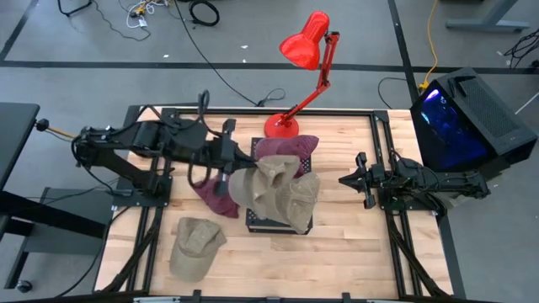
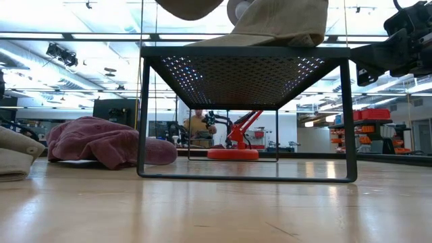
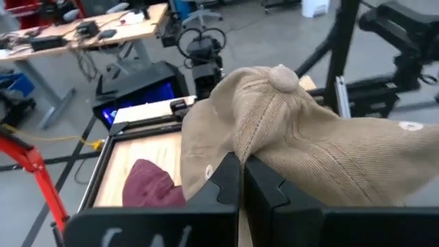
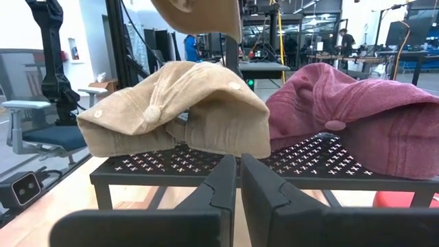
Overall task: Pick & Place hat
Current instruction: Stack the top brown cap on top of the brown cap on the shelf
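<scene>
My left gripper (image 1: pixel 229 166) is shut on a tan hat (image 1: pixel 253 181) above the black mesh rack (image 1: pixel 278 220). From the right wrist view this hat (image 4: pixel 199 17) hangs above the rack (image 4: pixel 206 168). A second tan hat (image 4: pixel 171 103) and a maroon hat (image 4: pixel 357 116) rest on the rack top. Another maroon hat (image 1: pixel 215 195) and a third tan hat (image 1: pixel 195 244) lie on the table. My right gripper (image 1: pixel 347 180) waits shut to the rack's right, touching nothing. My left gripper pinches the tan hat between its two fingers (image 3: pixel 226 180) by a fold of crown cloth (image 3: pixel 241 147), below the top button (image 3: pixel 282 77). The fingers come level from the table's left. The hat is lifted, its crown above the rack's left part.
A red desk lamp (image 1: pixel 299 84) stands on its base (image 1: pixel 280 126) at the table's far edge, just behind the rack. A black computer case (image 1: pixel 467 118) sits off the table's right far corner. Bare wood (image 1: pixel 354 252) shows near the right front of the table.
</scene>
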{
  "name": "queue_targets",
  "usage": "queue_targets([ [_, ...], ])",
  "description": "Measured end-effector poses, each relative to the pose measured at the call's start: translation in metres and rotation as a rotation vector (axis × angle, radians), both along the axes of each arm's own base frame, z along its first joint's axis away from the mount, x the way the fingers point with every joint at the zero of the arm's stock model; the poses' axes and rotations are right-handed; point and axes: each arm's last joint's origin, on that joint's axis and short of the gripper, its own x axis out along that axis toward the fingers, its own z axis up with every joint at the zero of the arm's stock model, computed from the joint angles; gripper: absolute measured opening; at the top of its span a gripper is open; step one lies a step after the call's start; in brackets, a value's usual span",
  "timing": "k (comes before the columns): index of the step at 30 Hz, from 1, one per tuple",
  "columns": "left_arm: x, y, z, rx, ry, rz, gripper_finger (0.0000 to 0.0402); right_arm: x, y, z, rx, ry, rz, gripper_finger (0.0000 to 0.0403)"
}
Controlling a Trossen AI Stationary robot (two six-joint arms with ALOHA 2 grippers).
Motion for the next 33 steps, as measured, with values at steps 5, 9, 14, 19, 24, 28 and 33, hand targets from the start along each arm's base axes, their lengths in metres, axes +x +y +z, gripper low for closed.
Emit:
queue_targets([
  [5,0.01,-0.006,-0.007,0.011,0.022,0.037,0.0005,0.0,0.0,0.0,0.0,0.0,0.0,0.0027],
  [9,0.02,-0.01,-0.014,0.015,0.038,0.036,0.0005,0.0,0.0,0.0,0.0,0.0,0.0,0.0027],
  [14,0.032,-0.012,-0.023,0.026,0.059,0.048,0.0005,0.0,0.0,0.0,0.0,0.001,0.0,0.0027],
  [19,0.043,-0.012,-0.029,0.04,0.065,0.079,0.0005,0.0,0.0,0.0,0.0,0.0,0.0,0.0027],
  [24,0.054,-0.012,-0.039,0.059,0.095,0.112,0.0005,0.0,0.0,0.0,0.0,-0.002,0.0,0.0027],
  [28,0.063,-0.013,-0.046,0.069,0.103,0.132,0.0005,0.0,0.0,0.0,0.0,-0.003,0.0,0.0027],
  [33,0.073,-0.013,-0.052,0.064,0.1,0.144,0.0005,0.0,0.0,0.0,0.0,-0.003,0.0,0.0027],
])
